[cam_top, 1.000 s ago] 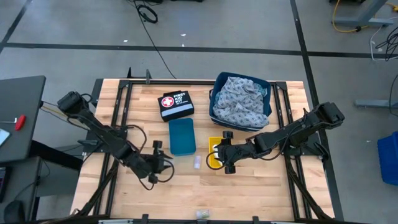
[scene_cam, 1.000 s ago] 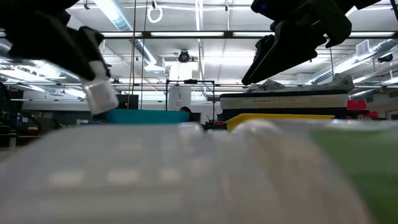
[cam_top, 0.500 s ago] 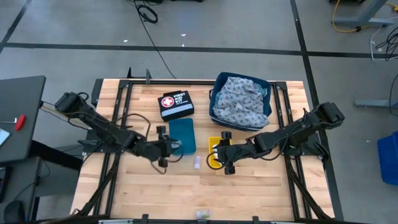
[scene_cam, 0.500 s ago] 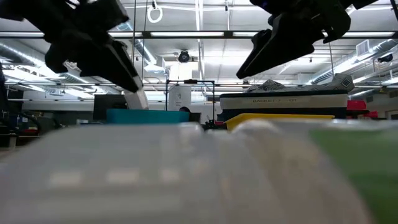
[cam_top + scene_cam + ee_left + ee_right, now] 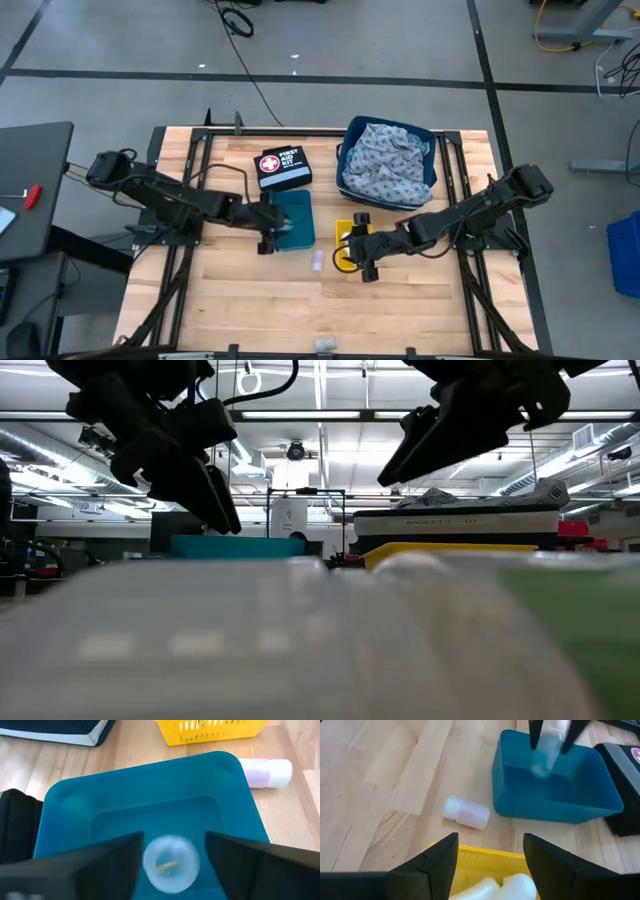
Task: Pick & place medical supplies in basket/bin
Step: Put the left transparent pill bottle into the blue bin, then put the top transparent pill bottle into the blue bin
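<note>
My left gripper (image 5: pixel 272 228) hangs open over the teal bin (image 5: pixel 293 218). A small clear vial (image 5: pixel 171 864) shows blurred between and below its fingers, loose in the bin's hollow; the right wrist view shows the vial (image 5: pixel 546 751) under the fingertips. My right gripper (image 5: pixel 352 247) hovers open above the yellow basket (image 5: pixel 470 857), which holds white gauze rolls (image 5: pixel 507 887). A second vial (image 5: pixel 316 261) lies on its side on the table between the teal bin and the yellow basket. Patterned cloths (image 5: pixel 385 160) fill the dark blue basket (image 5: pixel 352 128).
The black pouch with the red-and-white cross label (image 5: pixel 283 170) lies on the table just beyond the teal bin. A small pale packet (image 5: pixel 325 343) lies at the table's near edge. Bare wood stretches along the near half of the table.
My left gripper has swung from the table's near-left part toward the far right and come over the teal bin. The vial, which it carried at its fingertips, has left them and drops into the bin. My right gripper has kept still.
</note>
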`<state>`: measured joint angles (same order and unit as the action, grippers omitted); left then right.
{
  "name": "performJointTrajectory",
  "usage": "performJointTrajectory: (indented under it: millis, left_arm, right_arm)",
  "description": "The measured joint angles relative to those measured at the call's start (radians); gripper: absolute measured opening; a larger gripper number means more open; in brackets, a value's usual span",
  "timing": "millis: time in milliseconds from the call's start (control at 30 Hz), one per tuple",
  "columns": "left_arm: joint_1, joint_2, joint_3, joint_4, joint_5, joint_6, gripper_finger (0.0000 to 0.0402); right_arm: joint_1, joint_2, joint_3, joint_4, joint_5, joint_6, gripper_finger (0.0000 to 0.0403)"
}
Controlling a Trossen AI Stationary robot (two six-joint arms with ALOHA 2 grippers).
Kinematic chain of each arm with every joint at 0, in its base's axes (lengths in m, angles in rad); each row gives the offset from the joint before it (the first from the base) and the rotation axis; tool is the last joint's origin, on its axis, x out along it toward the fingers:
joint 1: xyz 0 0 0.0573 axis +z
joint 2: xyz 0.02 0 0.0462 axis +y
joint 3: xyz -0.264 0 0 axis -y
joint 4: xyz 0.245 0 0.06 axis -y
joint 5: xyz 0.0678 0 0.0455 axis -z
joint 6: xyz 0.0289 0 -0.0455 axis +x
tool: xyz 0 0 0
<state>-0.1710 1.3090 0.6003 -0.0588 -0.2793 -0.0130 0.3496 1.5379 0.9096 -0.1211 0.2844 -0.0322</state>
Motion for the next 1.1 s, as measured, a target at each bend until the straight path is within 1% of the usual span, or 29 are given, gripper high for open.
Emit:
performJointTrajectory:
  millis: [67, 133, 233, 333, 500, 567, 633, 733, 800, 933, 1100]
  left_arm:
    - [0.014, 0.000, 0.000, 0.000, 0.019, 0.004, 0.0260]
    - [0.023, 0.000, 0.000, 0.002, 0.041, 0.017, 0.0294]
    - [0.029, 0.000, 0.000, 0.011, 0.077, 0.037, 0.0319]
    - [0.028, 0.000, 0.000, 0.034, 0.101, 0.054, 0.0322]
    - [0.020, 0.000, 0.000, 0.087, 0.103, 0.084, 0.0319]
    - [0.013, 0.000, 0.000, 0.120, 0.143, 0.094, 0.0319]
    - [0.001, 0.000, 0.000, 0.152, 0.209, 0.106, 0.0319]
    - [-0.040, 0.006, 0.001, 0.195, 0.277, 0.141, 0.0319]
    - [-0.078, 0.009, 0.001, 0.200, 0.277, 0.192, 0.0319]
    - [-0.146, 0.038, 0.003, 0.211, 0.224, 0.315, 0.0319]
    - [-0.171, 0.130, 0.062, 0.203, 0.175, 0.435, 0.0319]
  right_arm:
    - [0.001, 0.005, 0.000, -0.007, -0.005, -0.014, 0.0231]
    - [0.001, 0.014, 0.000, 0.010, -0.005, -0.022, 0.0231]
    - [0.000, 0.026, 0.000, 0.016, -0.004, -0.044, 0.0231]
    - [0.000, 0.042, 0.000, 0.041, -0.005, -0.098, 0.0231]
    - [-0.001, 0.106, 0.000, 0.160, -0.019, -0.186, 0.0231]
    - [-0.005, 0.132, 0.001, 0.188, -0.021, -0.214, 0.0231]
    - [-0.006, 0.157, 0.001, 0.207, -0.019, -0.232, 0.0231]
    - [0.003, 0.162, 0.000, 0.198, 0.001, -0.235, 0.0231]
    - [0.020, 0.159, 0.001, 0.195, 0.049, -0.237, 0.0231]
    - [0.065, 0.145, 0.001, 0.156, 0.129, -0.272, 0.0231]
    - [0.093, 0.133, 0.001, 0.119, 0.151, -0.229, 0.0231]
